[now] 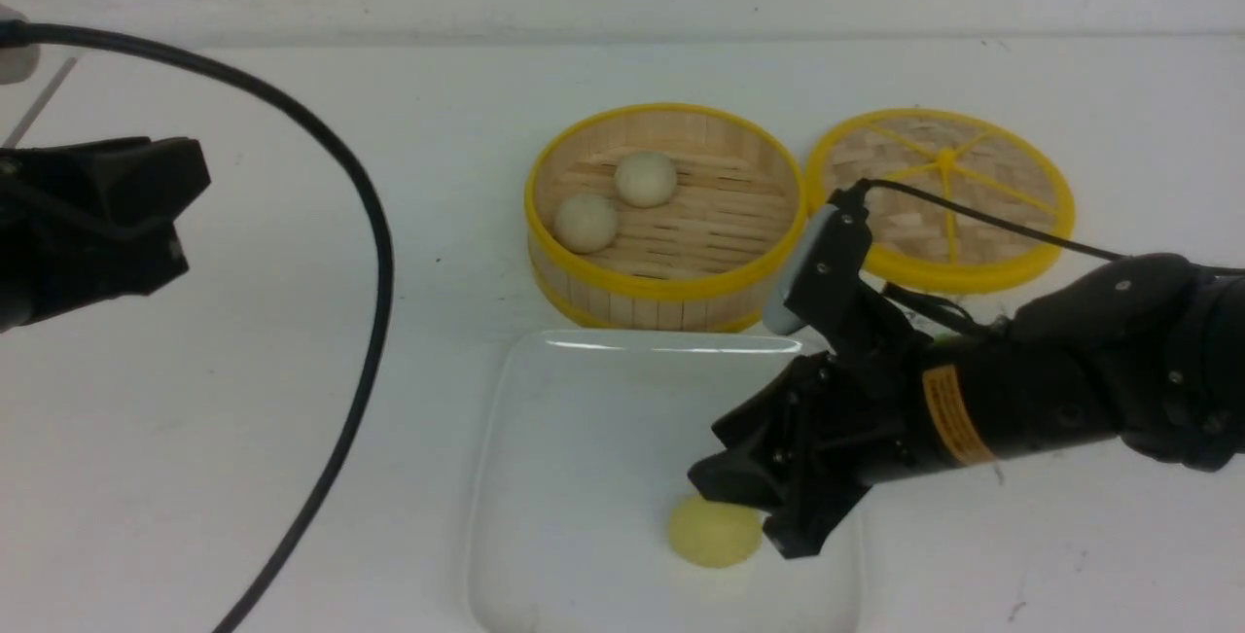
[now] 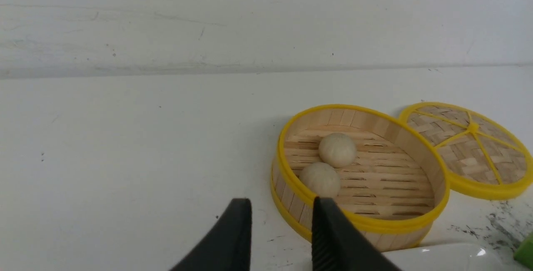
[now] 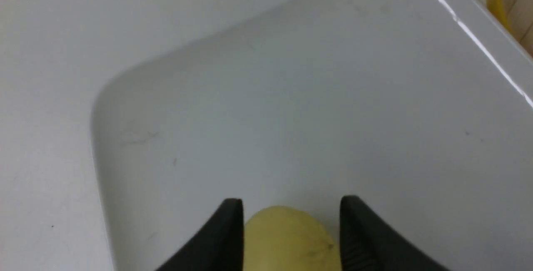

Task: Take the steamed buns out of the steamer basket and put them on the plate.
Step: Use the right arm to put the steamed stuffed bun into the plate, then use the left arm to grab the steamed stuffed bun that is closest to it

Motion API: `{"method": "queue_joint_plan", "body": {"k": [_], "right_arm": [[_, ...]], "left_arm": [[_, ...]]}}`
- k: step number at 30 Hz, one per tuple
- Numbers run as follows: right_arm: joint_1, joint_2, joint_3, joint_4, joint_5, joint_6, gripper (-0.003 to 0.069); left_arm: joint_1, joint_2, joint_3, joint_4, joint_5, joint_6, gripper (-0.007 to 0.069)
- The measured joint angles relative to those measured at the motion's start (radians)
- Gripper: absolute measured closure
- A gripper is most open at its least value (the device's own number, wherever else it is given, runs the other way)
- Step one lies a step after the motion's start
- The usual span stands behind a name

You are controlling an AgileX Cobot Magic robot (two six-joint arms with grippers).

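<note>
At the far left, keep the left gripper (image 2: 282,217) moving, fingers narrowly parted and empty. Mid-table, mind two beige buns (image 1: 586,222) (image 1: 645,179) lying in the steamer basket (image 1: 666,288). Over the plate (image 1: 584,400), lift the right gripper (image 3: 291,221) straight up, fingers spread around the pale yellow bun (image 1: 715,534) resting there, to avoid rolling it.

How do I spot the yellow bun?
Find the white square plate in front of the bamboo steamer basket. The pale yellow bun lies on it, between the open right gripper. The other two buns are beige, inside the basket.
</note>
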Motion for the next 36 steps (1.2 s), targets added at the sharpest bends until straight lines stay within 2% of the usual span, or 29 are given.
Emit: {"method": "queue_joint_plan", "body": {"k": [3, 7, 12, 13, 17, 18, 21, 25, 28, 31, 32, 34, 36], "right_arm": [[0.0, 0.0, 0.0, 0.0, 0.02, 0.0, 0.0251], [0.0, -0.001, 0.0, 0.0, 0.089, 0.0, 0.0241], [0.0, -0.025, 0.0, 0.0, 0.119, 0.015, 0.0239], [0.0, -0.039, 0.0, 0.0, 0.12, 0.035, 0.0239], [0.0, -0.066, 0.0, 0.0, 0.122, 0.057, 0.0239], [0.0, -0.067, 0.0, 0.0, 0.122, 0.057, 0.0239], [0.0, -0.07, 0.013, 0.0, 0.122, 0.058, 0.0239], [0.0, -0.071, 0.041, 0.0, 0.128, 0.058, 0.0239], [0.0, -0.071, 0.055, 0.0, 0.13, 0.057, 0.0239], [0.0, -0.071, 0.071, 0.0, 0.136, 0.053, 0.0239], [0.0, -0.071, 0.08, 0.0, 0.14, 0.053, 0.0239], [0.0, -0.071, 0.086, 0.0, 0.14, 0.053, 0.0239], [0.0, -0.071, 0.098, 0.0, 0.14, 0.053, 0.0239]], "left_arm": [[0.0, 0.01, 0.0, -0.002, 0.032, -0.008, 0.0384], [0.0, 0.088, -0.006, -0.031, 0.071, -0.016, 0.0384], [0.0, 0.292, -0.094, -0.038, 0.165, -0.043, 0.0384], [0.0, 0.374, -0.143, -0.027, 0.232, -0.054, 0.0384], [0.0, 0.573, -0.321, 0.06, 0.417, -0.106, 0.0384], [0.0, 0.573, -0.321, 0.06, 0.417, -0.106, 0.0384], [0.0, 0.737, -0.497, 0.213, 0.57, -0.129, 0.0384], [-0.016, 0.84, -0.629, 0.347, 0.682, -0.129, 0.0384], [-0.047, 0.865, -0.681, 0.394, 0.691, -0.129, 0.0384], [-0.112, 0.876, -0.729, 0.433, 0.636, -0.129, 0.0384], [-0.161, 0.877, -0.739, 0.449, 0.571, -0.129, 0.0384], [-0.189, 0.877, -0.743, 0.455, 0.519, -0.129, 0.0384], [-0.254, 0.877, -0.744, 0.464, 0.397, -0.122, 0.0384]]}}
